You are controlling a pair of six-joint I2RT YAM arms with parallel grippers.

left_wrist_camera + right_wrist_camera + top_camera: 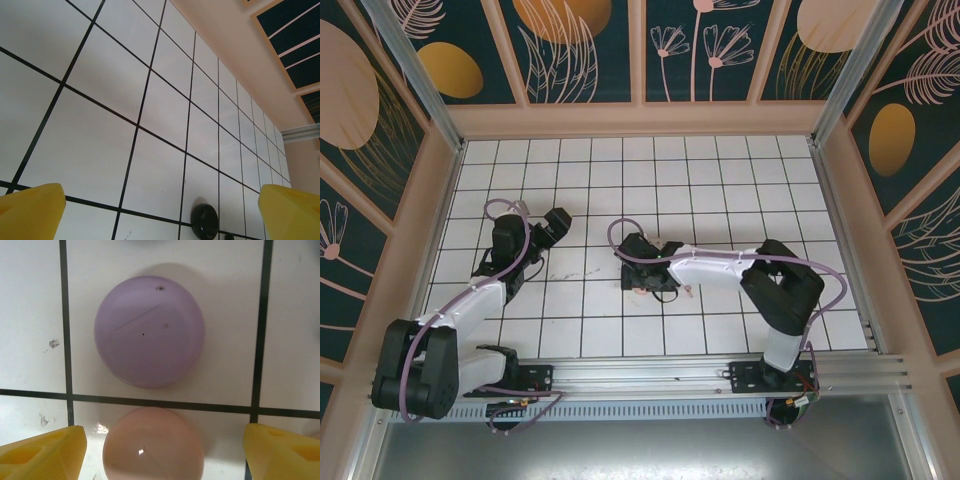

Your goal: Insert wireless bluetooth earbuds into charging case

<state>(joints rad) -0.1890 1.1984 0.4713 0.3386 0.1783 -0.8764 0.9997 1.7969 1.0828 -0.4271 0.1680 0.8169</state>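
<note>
Right claw (161, 454) is wide open and pointing straight down at the table (720, 180). Its two yellow fingers (40, 456) sit either side of the pink case (152, 445) with a clear gap on both sides, so it's not gripping anything. Just past the pink one, across a black grid line and not touching it, is the lilac case (149, 331), a smooth dome with a faint scratch and a couple of dark flecks on top. In the top view that arm reaches in to about the middle of the table, while the left arm is out over the left part. Left claw (160, 215) is also fully open and holding nothing, tilted so its camera looks low across the tiles. The black case (205, 221) lies on the table well beyond its fingertips, nearer the right one. There's a tiny dark speck (227, 236) just right of that case, too small to tell what it is. Can't honestly pick out the buds themselves.
</note>
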